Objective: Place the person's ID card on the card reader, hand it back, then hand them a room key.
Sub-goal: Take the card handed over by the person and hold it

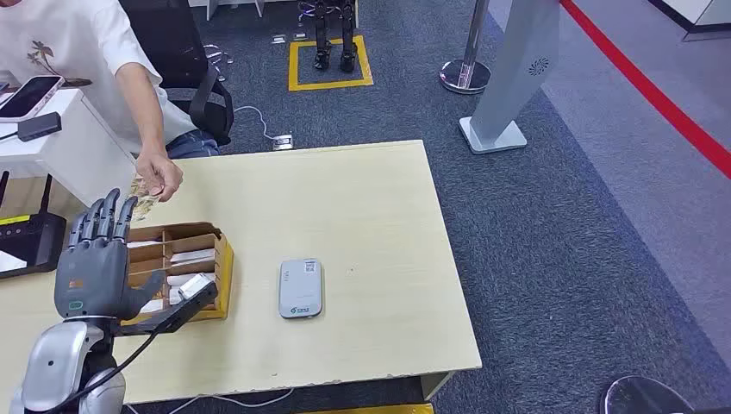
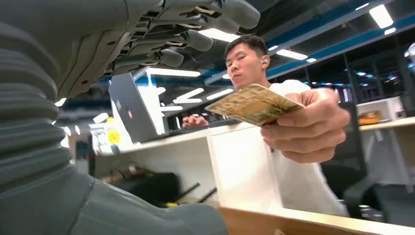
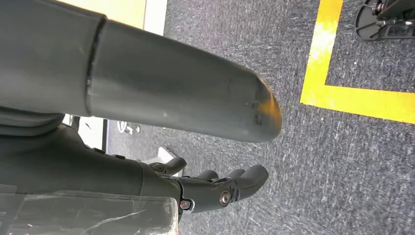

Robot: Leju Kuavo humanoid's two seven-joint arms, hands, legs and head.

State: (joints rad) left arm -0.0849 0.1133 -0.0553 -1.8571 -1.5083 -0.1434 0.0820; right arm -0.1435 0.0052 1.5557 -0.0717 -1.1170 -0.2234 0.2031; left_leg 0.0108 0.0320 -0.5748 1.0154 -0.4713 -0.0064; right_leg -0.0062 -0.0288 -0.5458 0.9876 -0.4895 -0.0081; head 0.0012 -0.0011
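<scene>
A person's hand (image 1: 160,178) holds a yellowish patterned ID card (image 1: 143,205) out over the table's far left corner. My left hand (image 1: 96,263) is raised just short of it, fingers spread upward, thumb out, holding nothing. In the left wrist view the ID card (image 2: 252,104) lies flat between the person's fingers (image 2: 303,132), a short gap from my left hand's fingers (image 2: 186,29). The grey card reader (image 1: 301,287) lies flat mid-table with nothing on it. A cardboard box (image 1: 191,252) of white room key cards sits beside my left hand. My right hand (image 3: 147,98) hangs empty over the carpet.
The light wooden table (image 1: 362,216) reaches from me to the person. A black router (image 1: 30,241) sits at far left, and a phone (image 1: 31,95) lies on a white desk. An office chair (image 1: 194,69), a grey pillar (image 1: 509,78) and a stanchion base (image 1: 465,76) stand beyond.
</scene>
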